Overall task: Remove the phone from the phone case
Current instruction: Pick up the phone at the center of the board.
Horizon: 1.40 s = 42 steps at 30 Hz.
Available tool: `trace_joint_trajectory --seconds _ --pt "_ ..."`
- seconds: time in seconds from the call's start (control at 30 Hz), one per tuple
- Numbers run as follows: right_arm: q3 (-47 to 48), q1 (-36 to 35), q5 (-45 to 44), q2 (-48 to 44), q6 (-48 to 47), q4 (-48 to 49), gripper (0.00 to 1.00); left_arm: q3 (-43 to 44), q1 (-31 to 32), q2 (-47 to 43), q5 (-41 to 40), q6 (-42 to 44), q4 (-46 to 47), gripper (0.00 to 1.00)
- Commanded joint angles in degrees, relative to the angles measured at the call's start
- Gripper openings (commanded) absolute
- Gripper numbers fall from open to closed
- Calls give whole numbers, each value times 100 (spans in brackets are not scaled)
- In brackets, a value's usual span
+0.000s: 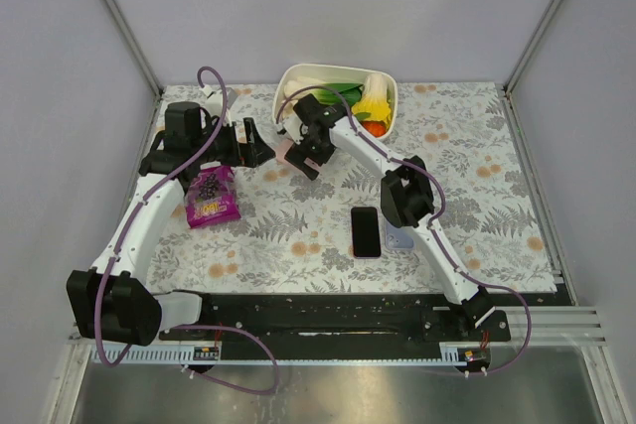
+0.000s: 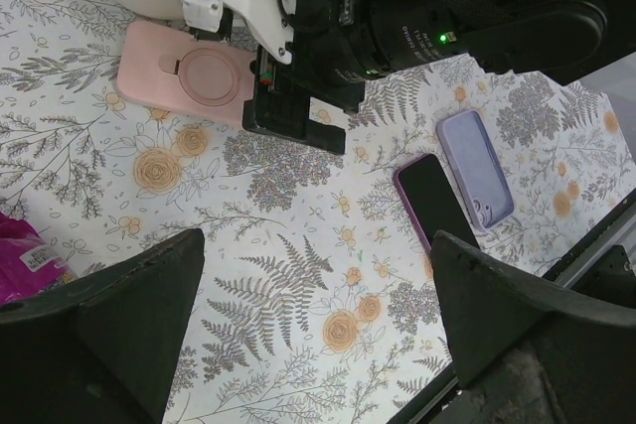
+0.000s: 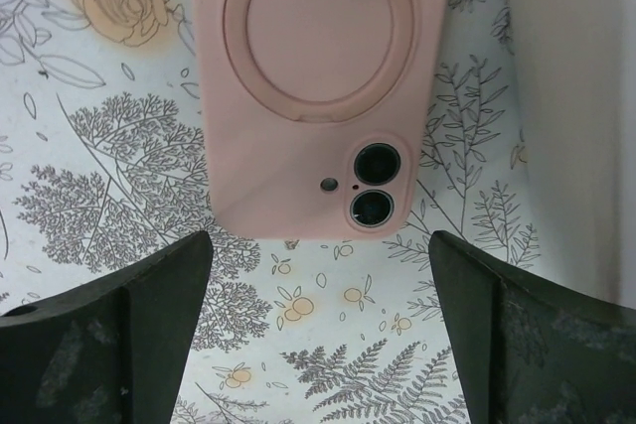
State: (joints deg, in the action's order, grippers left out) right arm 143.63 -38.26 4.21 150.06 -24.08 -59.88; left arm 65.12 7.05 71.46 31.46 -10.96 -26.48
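A phone in a pink case (image 3: 308,96) lies face down on the floral cloth, its ring and two camera lenses up. It also shows in the top view (image 1: 287,152) and the left wrist view (image 2: 184,76). My right gripper (image 3: 323,325) is open and empty, hovering just off the case's camera end; in the top view the right gripper (image 1: 310,158) partly covers the case. My left gripper (image 2: 318,325) is open and empty over bare cloth, left of the case in the top view (image 1: 260,143). A dark-screened phone with a thin magenta rim (image 1: 366,231) and a lilac case (image 1: 399,238) lie nearer the front.
A white bowl (image 1: 298,72) of toy food stands just behind the pink case; its wall (image 3: 576,96) is close on the right of the right gripper. A purple snack bag (image 1: 212,196) lies under the left arm. The cloth's edge runs along the front.
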Motion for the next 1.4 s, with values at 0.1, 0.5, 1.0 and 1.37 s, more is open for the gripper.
trace_joint_trajectory --seconds 0.1,0.5,1.0,1.37 --pt "235 -199 563 58 -861 -410 99 290 -2 17 185 59 187 99" --pt "447 -357 1538 103 -818 -411 99 703 -63 824 -1123 446 -76 99" --pt "-3345 433 837 -2784 808 1564 96 1257 234 2214 -1958 -1162 336 99" --pt "-5863 705 -95 -4801 711 2621 97 2320 1500 3848 -3627 -2550 -462 99"
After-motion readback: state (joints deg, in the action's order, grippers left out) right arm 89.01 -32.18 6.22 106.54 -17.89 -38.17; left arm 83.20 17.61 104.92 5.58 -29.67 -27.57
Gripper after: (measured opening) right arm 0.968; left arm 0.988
